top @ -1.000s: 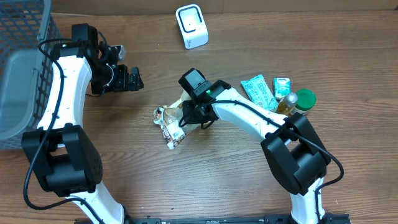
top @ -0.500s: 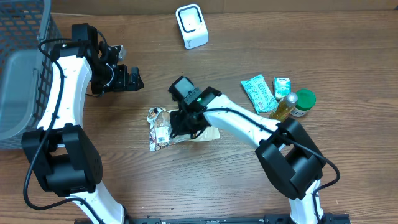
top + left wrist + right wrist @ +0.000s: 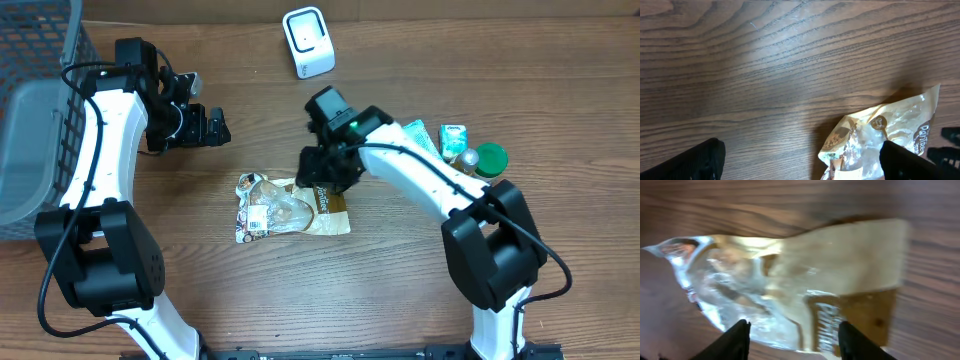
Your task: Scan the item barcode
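**Overhead.** A second ago the right gripper (image 3: 322, 178) was clamped on the snack bag (image 3: 290, 206) and held it bunched up. Half a second ago it had carried the bag toward the left. Now it has let go and pulled back toward the upper right, over the bag's upper right corner. The bag lies flat on the table (image 3: 400, 290) at the centre of the frame, well apart from the scanner (image 3: 308, 42) at the top centre. The left gripper (image 3: 210, 128) has not moved; it hangs left of centre with its jaws wide apart and holds nothing.

**Left wrist.** The bag (image 3: 887, 132) shows at the lower right, flat on the wood. The left gripper (image 3: 800, 161) is spread wide, and the bag's left end reaches just inside the right finger.

**Right wrist.** The picture is blurred, but the right gripper (image 3: 797, 341) has its jaws apart over the bag (image 3: 805, 280), which rests on the table unheld.

The release looks like a re-lay of the bag for a better hold or face. Scanning is not yet done, and the bag must be picked up again.
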You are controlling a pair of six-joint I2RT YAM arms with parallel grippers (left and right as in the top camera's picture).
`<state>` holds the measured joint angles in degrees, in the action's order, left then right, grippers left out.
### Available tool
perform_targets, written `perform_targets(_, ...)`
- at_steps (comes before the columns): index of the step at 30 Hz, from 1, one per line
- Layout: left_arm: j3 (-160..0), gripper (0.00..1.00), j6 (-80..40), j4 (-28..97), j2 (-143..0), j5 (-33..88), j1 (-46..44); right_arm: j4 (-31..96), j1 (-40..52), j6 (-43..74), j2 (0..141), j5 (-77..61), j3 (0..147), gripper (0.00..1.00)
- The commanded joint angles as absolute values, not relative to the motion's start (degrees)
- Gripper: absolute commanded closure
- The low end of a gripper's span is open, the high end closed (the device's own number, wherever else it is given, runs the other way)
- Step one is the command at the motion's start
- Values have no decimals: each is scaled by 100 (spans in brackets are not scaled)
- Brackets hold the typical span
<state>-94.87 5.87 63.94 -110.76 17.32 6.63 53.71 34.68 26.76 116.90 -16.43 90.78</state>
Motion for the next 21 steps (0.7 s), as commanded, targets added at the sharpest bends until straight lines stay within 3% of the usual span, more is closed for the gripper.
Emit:
perform_targets(1, -9531, 0, 467, 6163, -11017, 1741, 648, 5623, 3391, 2646, 11472, -1007, 9188, 39)
perform_targets(7, -9531, 0, 316, 6359, -11017, 2132, 646, 5846, 3363, 2646, 11472, -836, 9188, 27)
perform_targets(18, -9310, 0, 517, 7365, -11026, 2534, 447, 5867, 3356, 2530, 11483, -845, 9070, 18)
perform_targets(20, -9137, 25, 515, 7330, -11026, 2532, 405, 5885, 3356, 2499, 11483, -845, 9070, 18)
perform_targets(21, -9072, 29, 515, 7328, -11026, 2517, 397, 5887, 3356, 2499, 11485, -845, 9070, 18)
